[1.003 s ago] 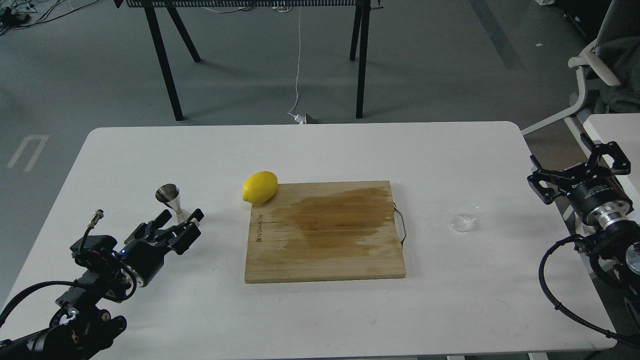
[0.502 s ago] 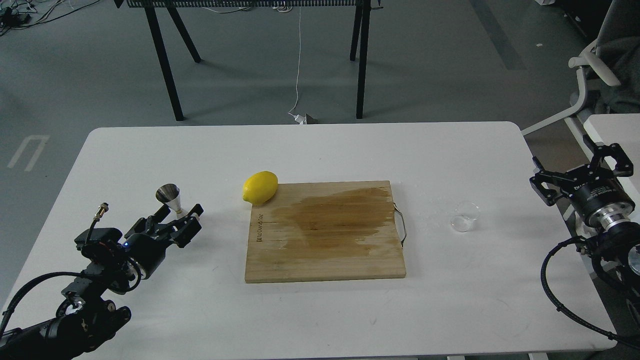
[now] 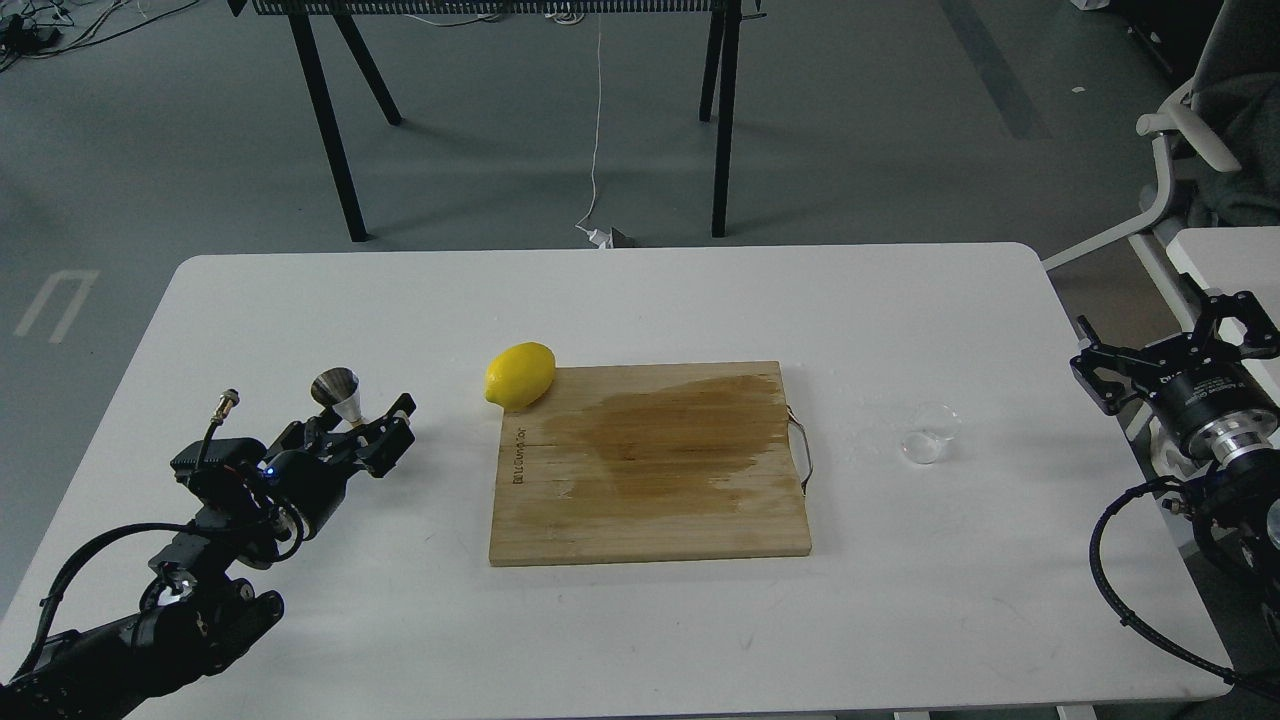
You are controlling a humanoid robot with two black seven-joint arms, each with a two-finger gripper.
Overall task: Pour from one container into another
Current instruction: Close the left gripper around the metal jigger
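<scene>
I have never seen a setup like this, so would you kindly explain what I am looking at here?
This single view comes from the robot's own head, looking down at a white table. The black arms entering from the bottom corners are its own. Its left gripper sits around the lower part of a steel jigger; whether it grips it I cannot tell. Its right gripper is open, holds nothing and hangs at the table's right edge. On the table lie a wooden cutting board with a dark wet stain, a lemon at its corner, and a small clear glass cup to the right.
</scene>
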